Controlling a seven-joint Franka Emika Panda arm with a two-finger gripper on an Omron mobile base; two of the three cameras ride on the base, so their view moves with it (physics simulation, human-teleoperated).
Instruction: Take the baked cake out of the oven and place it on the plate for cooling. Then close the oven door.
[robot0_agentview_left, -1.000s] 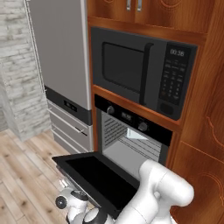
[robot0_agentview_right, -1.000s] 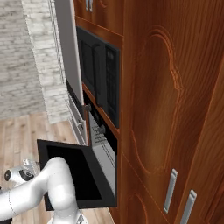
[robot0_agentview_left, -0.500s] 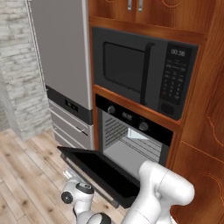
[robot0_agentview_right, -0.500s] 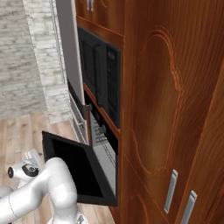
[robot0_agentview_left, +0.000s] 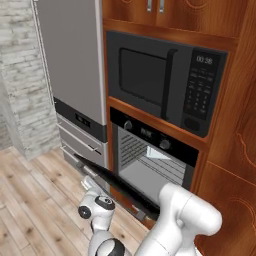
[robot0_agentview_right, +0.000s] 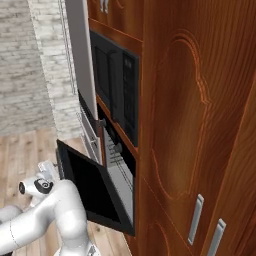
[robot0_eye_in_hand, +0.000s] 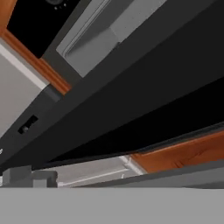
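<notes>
The black oven (robot0_agentview_left: 150, 159) sits under the microwave, its cavity showing bare wire racks. The oven door (robot0_agentview_left: 119, 186) (robot0_agentview_right: 94, 186) is tilted up, about halfway between flat and shut. My gripper (robot0_agentview_left: 90, 183) (robot0_agentview_right: 50, 169) is open, just below the door's outer front edge, with nothing between its fingers. In the hand view the door's dark underside (robot0_eye_in_hand: 131, 100) stretches across right in front of the hand. The cake and the plate are out of view.
A black microwave (robot0_agentview_left: 160, 80) is built in above the oven. A grey fridge (robot0_agentview_left: 70, 75) stands to the left, and tall wooden cabinets (robot0_agentview_right: 195, 125) close off the right. Wooden floor (robot0_agentview_left: 35, 200) lies open to the left of my arm.
The oven door has swung up from lying flat to half raised. My hand has risen with it, staying under its front edge.
</notes>
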